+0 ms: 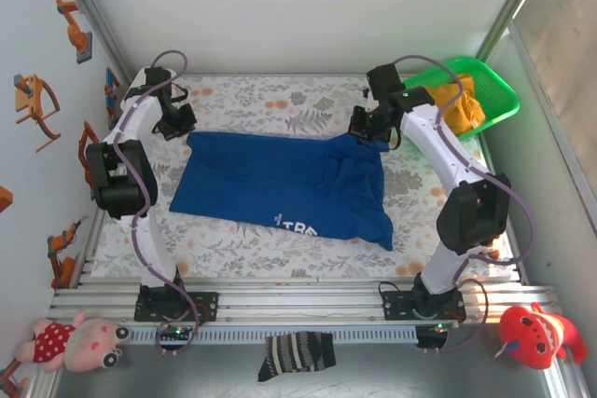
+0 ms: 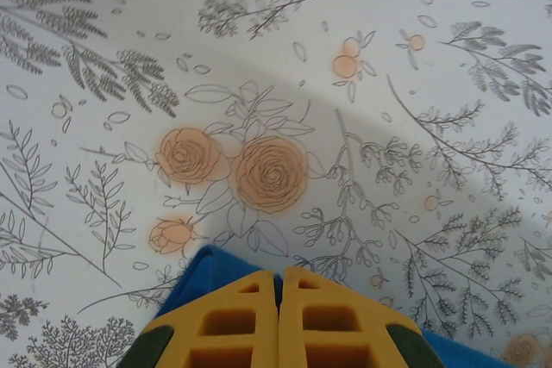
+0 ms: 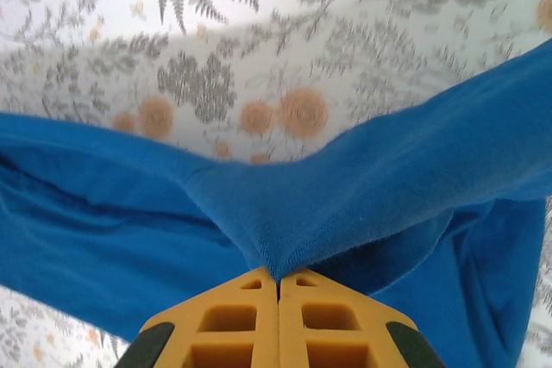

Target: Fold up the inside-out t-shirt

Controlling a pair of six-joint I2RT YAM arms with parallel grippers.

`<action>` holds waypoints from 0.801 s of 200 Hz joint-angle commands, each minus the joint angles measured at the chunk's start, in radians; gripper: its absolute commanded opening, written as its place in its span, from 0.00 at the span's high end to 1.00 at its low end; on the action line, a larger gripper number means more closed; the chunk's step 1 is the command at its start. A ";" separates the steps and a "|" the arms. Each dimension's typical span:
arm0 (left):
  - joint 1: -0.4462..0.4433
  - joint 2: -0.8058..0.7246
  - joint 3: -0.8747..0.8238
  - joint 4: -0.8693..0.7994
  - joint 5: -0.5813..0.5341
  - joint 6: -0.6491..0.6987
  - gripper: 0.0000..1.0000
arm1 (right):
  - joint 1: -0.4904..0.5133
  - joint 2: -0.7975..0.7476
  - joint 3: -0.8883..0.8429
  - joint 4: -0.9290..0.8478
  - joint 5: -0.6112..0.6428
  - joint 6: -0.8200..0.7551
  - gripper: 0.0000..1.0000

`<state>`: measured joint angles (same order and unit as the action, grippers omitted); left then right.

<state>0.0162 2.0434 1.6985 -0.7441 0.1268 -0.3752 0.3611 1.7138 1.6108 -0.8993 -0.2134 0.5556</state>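
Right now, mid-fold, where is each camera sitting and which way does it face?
Top external: above and behind the arm bases, looking down and forward on the t-shirt, left gripper and right gripper; both arms show.
Left wrist: on the left wrist, facing down at the floral table cover; its shut yellow fingers show over a blue corner.
Right wrist: on the right wrist, looking down along shut fingers pinching a raised shirt fold.
Shared: all three see the blue shirt and floral cover.

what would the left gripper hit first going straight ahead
Likely the floral table cover, just past the t-shirt corner under the left gripper tips; depth is unclear.
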 commanded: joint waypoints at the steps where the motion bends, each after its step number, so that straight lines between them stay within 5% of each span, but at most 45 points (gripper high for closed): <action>1: 0.027 -0.057 -0.036 0.005 0.041 -0.050 1.00 | 0.041 -0.081 -0.073 0.010 0.036 0.061 1.00; 114: 0.081 -0.266 -0.437 0.085 0.032 -0.161 1.00 | 0.286 -0.209 -0.359 0.138 0.103 0.266 0.95; 134: 0.101 -0.245 -0.444 0.058 0.016 -0.154 0.70 | 0.298 -0.220 -0.381 0.121 0.130 0.256 0.72; 160: 0.116 -0.272 -0.435 0.031 -0.025 -0.139 0.46 | 0.262 -0.308 -0.391 0.050 0.207 0.206 0.66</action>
<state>0.1169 1.8004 1.2518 -0.6827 0.1482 -0.5205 0.6559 1.4967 1.2263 -0.7940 -0.1024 0.7876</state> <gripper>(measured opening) 0.488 0.331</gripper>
